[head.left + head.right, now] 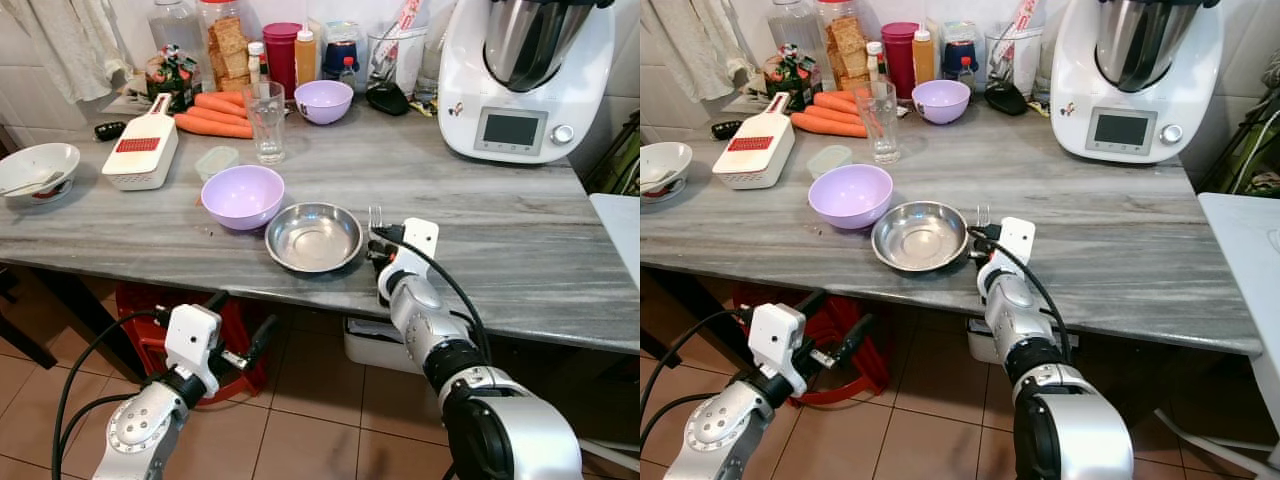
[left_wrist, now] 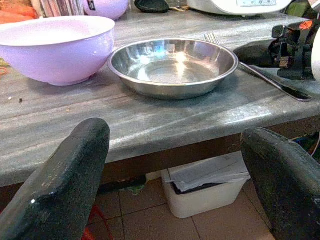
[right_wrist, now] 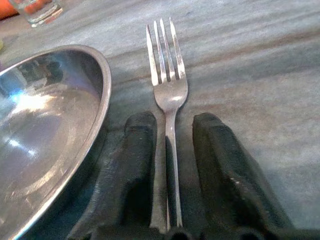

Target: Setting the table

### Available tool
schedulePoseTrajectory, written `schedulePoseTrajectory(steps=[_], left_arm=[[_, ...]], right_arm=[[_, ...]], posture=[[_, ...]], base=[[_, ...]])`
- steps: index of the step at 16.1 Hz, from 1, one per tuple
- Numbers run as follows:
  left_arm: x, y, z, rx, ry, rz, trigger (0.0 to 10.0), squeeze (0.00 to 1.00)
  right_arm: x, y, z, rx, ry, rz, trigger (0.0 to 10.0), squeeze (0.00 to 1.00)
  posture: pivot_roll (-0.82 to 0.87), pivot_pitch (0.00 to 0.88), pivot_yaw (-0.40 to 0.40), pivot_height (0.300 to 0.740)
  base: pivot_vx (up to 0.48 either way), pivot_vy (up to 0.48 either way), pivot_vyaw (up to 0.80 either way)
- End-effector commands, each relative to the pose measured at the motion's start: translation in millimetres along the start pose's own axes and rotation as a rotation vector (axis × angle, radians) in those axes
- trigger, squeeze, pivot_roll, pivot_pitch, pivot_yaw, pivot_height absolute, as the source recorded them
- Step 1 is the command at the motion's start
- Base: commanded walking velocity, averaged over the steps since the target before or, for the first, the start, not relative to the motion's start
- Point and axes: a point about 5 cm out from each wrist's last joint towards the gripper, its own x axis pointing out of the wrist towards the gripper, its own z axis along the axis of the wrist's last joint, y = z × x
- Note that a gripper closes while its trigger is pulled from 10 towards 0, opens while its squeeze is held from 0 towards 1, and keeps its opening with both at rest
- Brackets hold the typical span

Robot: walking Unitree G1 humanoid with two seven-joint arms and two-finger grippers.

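We see the right gripper (image 3: pixel 172 145) low on the grey marble tabletop (image 1: pixel 500 230), its fingers (image 3: pixel 220 160) set either side of a fork's (image 3: pixel 167 85) handle with small gaps showing, so not quite pinching it. The fork lies flat just beside the steel plate (image 1: pixel 314 237), tines pointing away from the table edge. A lilac bowl (image 1: pixel 242 196) sits touching the plate's other side. The left gripper (image 2: pixel 175 190) hangs below the table edge, fingers spread wide.

The plate (image 1: pixel 313 237) sits on the table (image 1: pixel 480 215) near the front edge. The fork (image 3: pixel 167 82) lies just right of it. The bowl (image 1: pixel 242 196) is left of the plate.
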Motion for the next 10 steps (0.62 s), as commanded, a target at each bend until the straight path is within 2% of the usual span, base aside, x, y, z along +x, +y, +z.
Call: schedulePoseTrajectory(steps=[1,10], left_arm=[[0.6,0.6,0,0.009,0.005,-0.008,10.0,0.0],[9.4,4.2,5,0.015,-0.04,0.029,10.0,0.0]], right_arm=[[1.8,4.2,5,0.018,-0.01,0.003,10.0,1.0],[-2.1,-8.6,18,0.036,-0.124,-0.009,10.0,1.0]], posture=[[0.1,0.038,0.018,0.74],[0.08,0.013,0.012,0.74]], base=[[0.0,0.0,0.0],[0.0,0.0,0.0]])
